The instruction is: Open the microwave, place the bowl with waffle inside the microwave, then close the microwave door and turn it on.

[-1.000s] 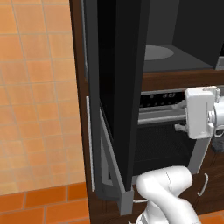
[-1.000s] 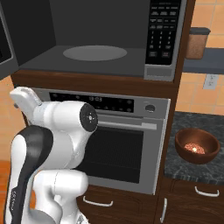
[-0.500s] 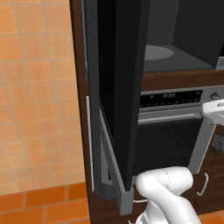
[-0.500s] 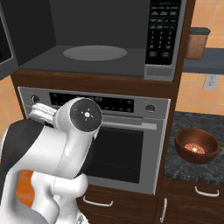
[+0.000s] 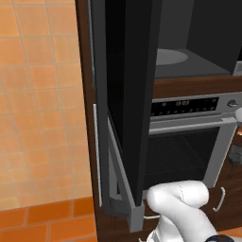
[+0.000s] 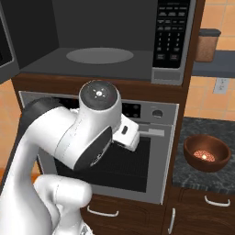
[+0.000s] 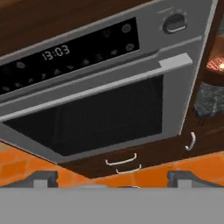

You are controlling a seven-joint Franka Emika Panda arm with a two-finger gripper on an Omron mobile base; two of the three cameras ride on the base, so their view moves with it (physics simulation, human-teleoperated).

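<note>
I see the microwave door (image 5: 125, 94) swung wide, the microwave (image 6: 98, 43) cavity exposed. My claw (image 7: 111, 178), fingers spread, faces the oven (image 7: 100, 109). The bowl (image 6: 206, 153) rests on the surface (image 6: 202, 181), right of the oven.

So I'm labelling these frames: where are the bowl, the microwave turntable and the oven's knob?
bowl (image 6: 206, 153): right base view, inner wall.
turntable (image 6: 99, 55): right base view, centre of disc.
oven's knob (image 7: 175, 22): hand view, knob face.
</note>
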